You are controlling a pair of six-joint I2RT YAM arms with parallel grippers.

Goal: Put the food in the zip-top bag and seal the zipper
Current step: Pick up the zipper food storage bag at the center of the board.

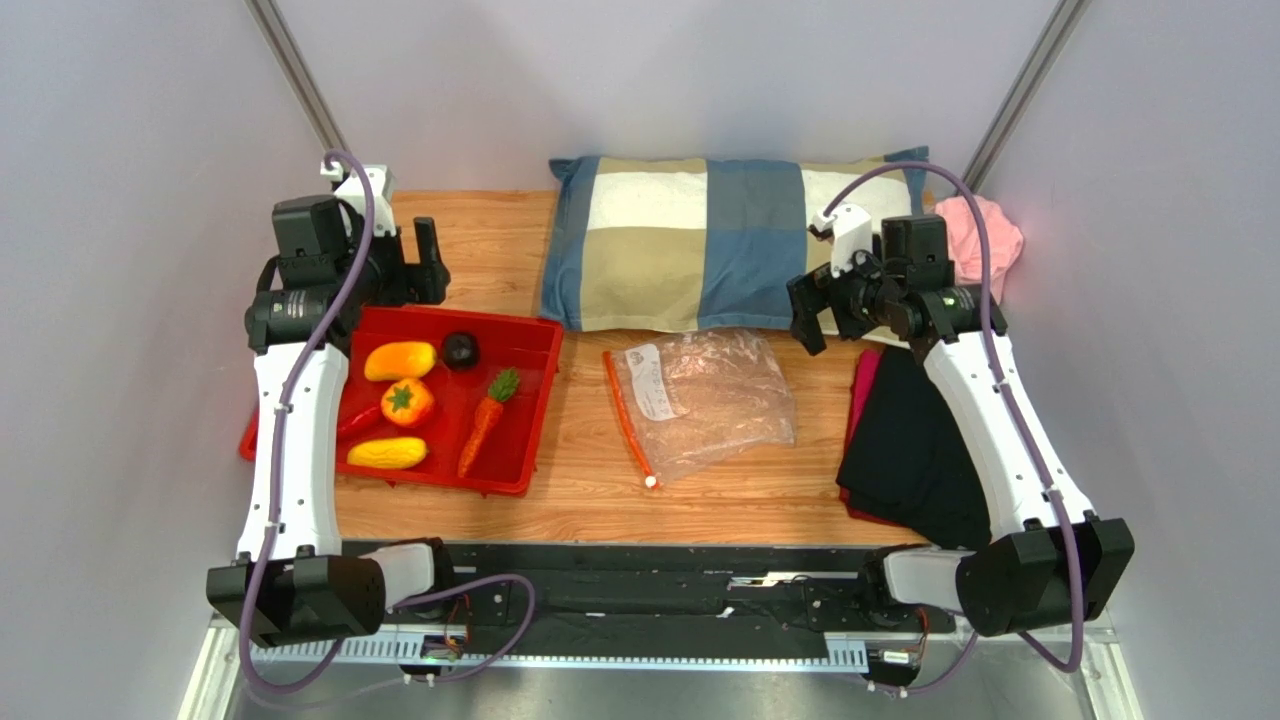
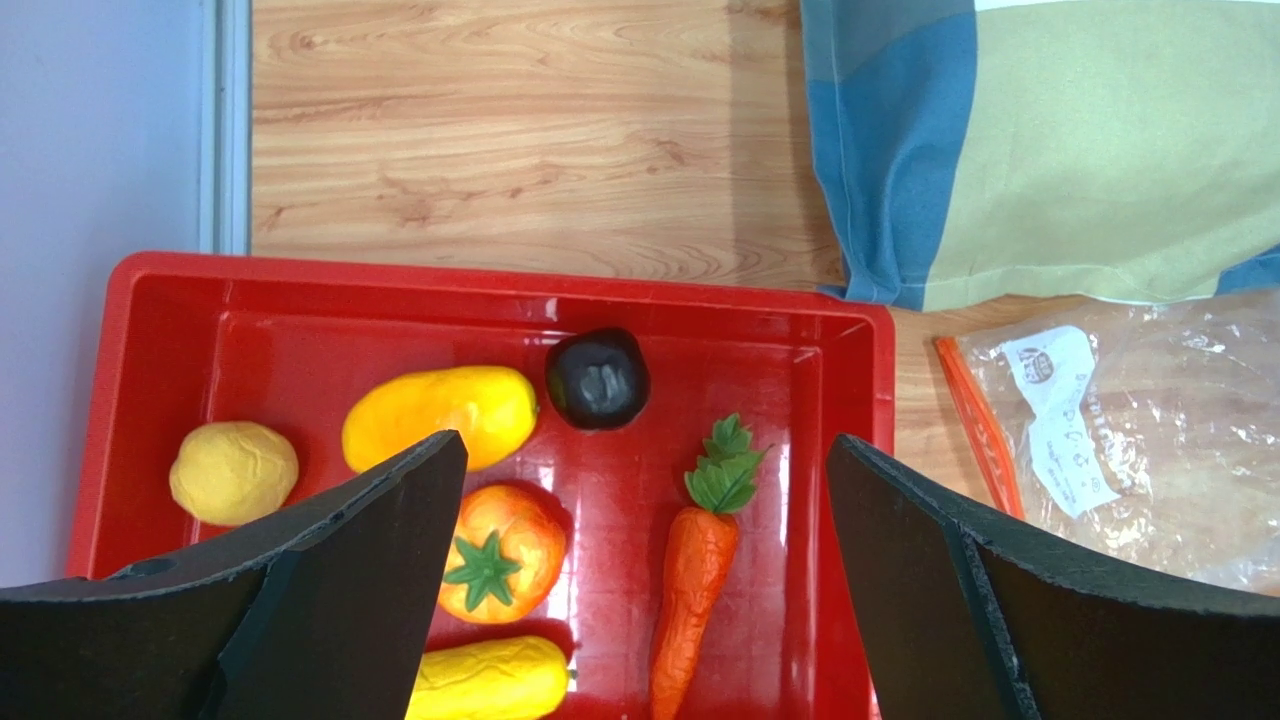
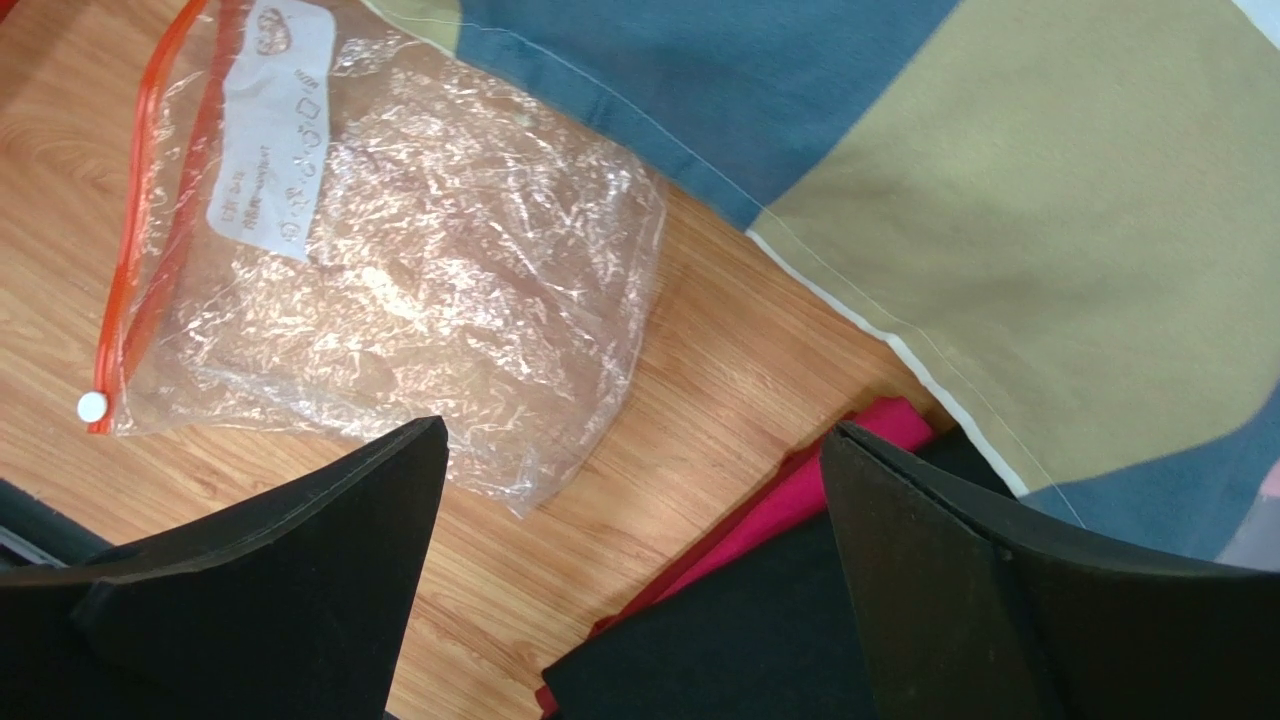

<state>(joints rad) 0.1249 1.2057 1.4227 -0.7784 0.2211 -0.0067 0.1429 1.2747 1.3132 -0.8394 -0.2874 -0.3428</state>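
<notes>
Carrot (image 2: 694, 578) lies lower centre, framed between my wide, empty left jaws, long axis vertical; right jaws gape too.

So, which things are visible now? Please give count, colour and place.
table: one, light wood
tray: one, red, table's left
carrot: one, orange, green top, in tray
round fruit: one, purple-black, in tray
oval fruit: one, yellow-orange, in tray
tomato-like fruit: one, orange, green top, in tray
long piece: one, yellow, tray's near side
lumpy piece: one, yellow, tray's left end
zip-top bag: one, clear, mid-table, no food inside
zipper: one, orange-red, bag's left edge
pillow: one, blue-beige checked, far side
black cloth: one, table's right
red cloth: one, under the black
pink cloth: one, far right
left gripper: black, open, above tray
right gripper: black, open, right of bag
</notes>
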